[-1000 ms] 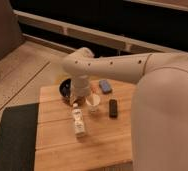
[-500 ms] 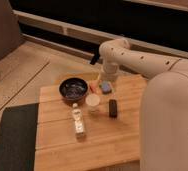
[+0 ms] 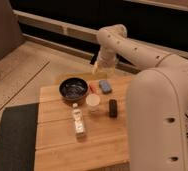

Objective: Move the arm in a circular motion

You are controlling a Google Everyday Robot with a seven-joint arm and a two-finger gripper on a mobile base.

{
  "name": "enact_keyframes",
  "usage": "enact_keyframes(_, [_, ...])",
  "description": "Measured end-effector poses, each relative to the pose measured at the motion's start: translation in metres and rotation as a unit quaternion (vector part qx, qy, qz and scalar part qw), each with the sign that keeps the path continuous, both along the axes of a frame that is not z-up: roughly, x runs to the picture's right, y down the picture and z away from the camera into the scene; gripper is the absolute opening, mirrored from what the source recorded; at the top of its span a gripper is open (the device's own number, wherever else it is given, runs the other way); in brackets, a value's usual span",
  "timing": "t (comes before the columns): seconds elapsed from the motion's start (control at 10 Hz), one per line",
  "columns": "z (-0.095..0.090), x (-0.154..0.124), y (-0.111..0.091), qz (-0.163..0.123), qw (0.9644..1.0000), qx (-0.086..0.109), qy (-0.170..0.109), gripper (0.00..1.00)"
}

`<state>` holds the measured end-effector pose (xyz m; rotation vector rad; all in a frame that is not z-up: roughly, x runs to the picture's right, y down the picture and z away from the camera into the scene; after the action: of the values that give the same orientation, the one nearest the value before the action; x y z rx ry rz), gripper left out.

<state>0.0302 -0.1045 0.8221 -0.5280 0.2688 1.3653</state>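
Note:
The arm point(image 3: 157, 95) is large, glossy and cream-white, with rows of small dark holes. It fills the right side of the camera view, rises to a bulbous joint point(image 3: 112, 36) at the top centre, then bends down. The gripper point(image 3: 101, 69) hangs at its end, above the far edge of the wooden table point(image 3: 57, 150), behind the blue object point(image 3: 105, 86) and to the right of the dark bowl point(image 3: 74, 89). It holds nothing that I can see.
On the table stand the dark bowl, a white cup point(image 3: 93, 102), a black block point(image 3: 113, 107), a small red item point(image 3: 92, 88) and a lying bottle point(image 3: 78, 122). A dark mat point(image 3: 12, 135) lies on the floor to the left. A dark wall runs behind.
The arm's end has swung right and back, from over the bowl and cup to above the table's far edge. The things on the table have not moved.

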Motion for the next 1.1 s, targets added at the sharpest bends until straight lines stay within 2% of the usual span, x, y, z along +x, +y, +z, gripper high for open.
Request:
enact_keyframes(0.1, [0.002,-0.025,-0.007,-0.030,0.9992,0.004,-0.026,0.65])
enact_keyframes(0.2, [0.003,-0.056,-0.013,-0.060,0.9966,0.007,-0.055,0.65])
enact_keyframes(0.3, [0.003,-0.090,-0.016,-0.084,0.9925,0.010,-0.088,0.65])
enact_keyframes(0.5, [-0.002,-0.140,-0.014,-0.103,0.9856,0.014,-0.133,0.65])
enact_keyframes(0.7, [-0.013,-0.187,-0.001,-0.106,0.9804,0.013,-0.166,0.65])
enact_keyframes(0.9, [-0.030,-0.218,0.023,-0.131,0.9775,0.005,-0.165,0.65])
enact_keyframes(1.1, [-0.045,-0.228,0.051,-0.160,0.9768,-0.004,-0.142,0.65])
